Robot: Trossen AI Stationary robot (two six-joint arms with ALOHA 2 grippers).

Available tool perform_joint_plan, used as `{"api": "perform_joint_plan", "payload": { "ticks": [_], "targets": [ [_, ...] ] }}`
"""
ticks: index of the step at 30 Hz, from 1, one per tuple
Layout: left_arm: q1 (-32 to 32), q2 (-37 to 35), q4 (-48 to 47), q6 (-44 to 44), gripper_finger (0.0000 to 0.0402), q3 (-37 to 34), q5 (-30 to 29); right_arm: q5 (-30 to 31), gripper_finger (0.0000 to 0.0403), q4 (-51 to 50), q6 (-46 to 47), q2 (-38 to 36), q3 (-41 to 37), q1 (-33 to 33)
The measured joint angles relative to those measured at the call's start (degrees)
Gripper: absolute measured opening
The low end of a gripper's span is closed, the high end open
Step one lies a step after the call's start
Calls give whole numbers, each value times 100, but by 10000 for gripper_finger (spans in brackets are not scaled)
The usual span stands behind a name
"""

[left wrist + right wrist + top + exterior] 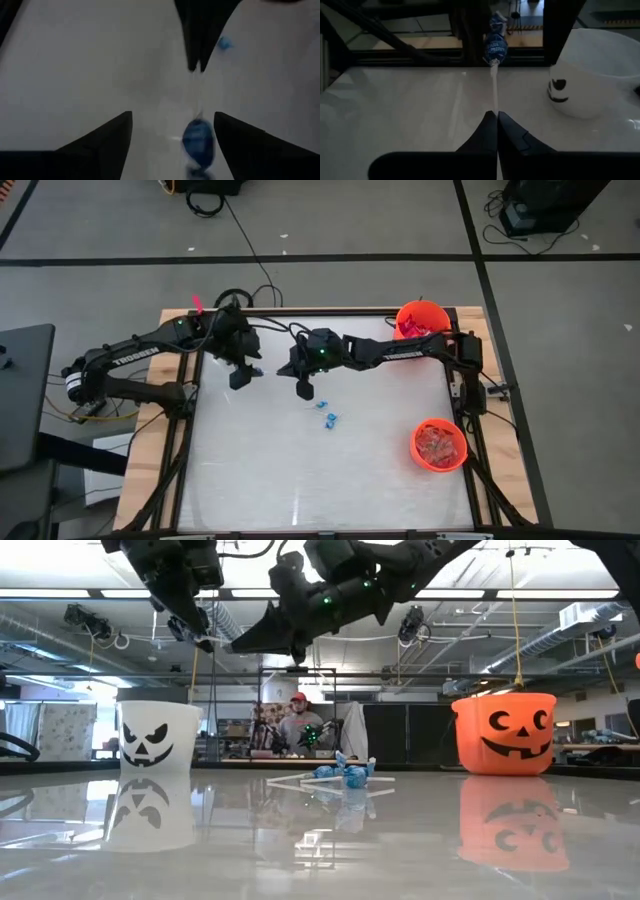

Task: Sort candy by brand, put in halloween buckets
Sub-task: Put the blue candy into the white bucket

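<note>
Candy (495, 49) between spread left gripper (172, 132) fingers; stick clenched by right gripper (497, 117)

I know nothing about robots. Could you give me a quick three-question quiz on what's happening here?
1. True or false: the left gripper is open.
2. Which gripper pinches the stick of the blue lollipop? A: left. B: the right gripper.
3. Fill in: from above, ___ orange buckets show on the table.
Key: 1 true; 2 B; 3 two.
</note>
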Motion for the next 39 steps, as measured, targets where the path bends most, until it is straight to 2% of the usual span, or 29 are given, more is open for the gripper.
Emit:
{"api": "perform_joint_plan", "payload": {
  "ticks": [7,12,26,29,33,36,39],
  "targets": [
    [-30,42,36,137,263,0,324,238,4,70,52,-46,-2,64],
    [-30,42,37,124,215,0,479,240,3,66,168,-46,-2,68],
    [-23,39,19,148,79,0,422,238,3,279,214,-46,-2,68],
    [-23,39,22,156,76,0,182,270,14,301,347,-46,-2,66],
    [186,35,-125,39,79,0,-571,548,61,135,829,-49,0,16],
    [641,35,-234,-86,93,0,-1322,772,105,-194,1291,-49,0,-54],
    [1284,35,-311,-171,97,0,-1806,818,141,-685,1726,-49,0,-98]
  ]
}}
